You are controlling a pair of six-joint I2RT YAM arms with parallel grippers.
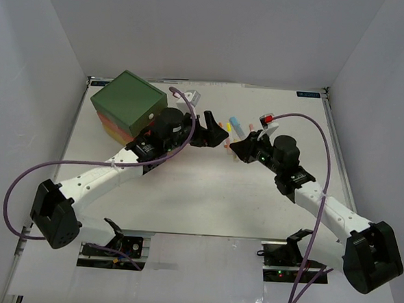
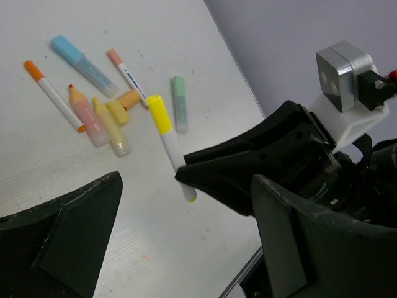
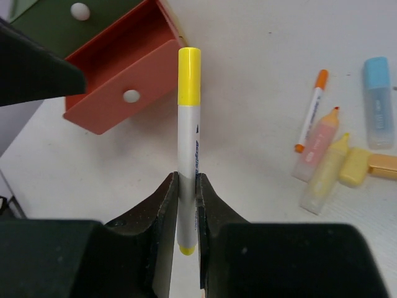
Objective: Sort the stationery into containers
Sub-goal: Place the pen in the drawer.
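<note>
Yellow-capped and white-barrelled, a slim pen (image 3: 188, 124) is clamped near its lower end between the right fingers (image 3: 187, 186), apparently clear of the white tabletop (image 3: 260, 74) and well away from the pulled-out orange-red plastic drawer (image 3: 118, 68) of the small green-topped cube chest (image 1: 129, 102). The left fingers (image 1: 215, 130) hang spread wide and empty facing the held pen. Pastel markers and pens (image 3: 335, 155) lie loose well away from the drawer, beyond the held pen. The step in hand looks like passing this pen to the left gripper. The next move calls for closing the left fingers on it, then letting go with the right.
</note>
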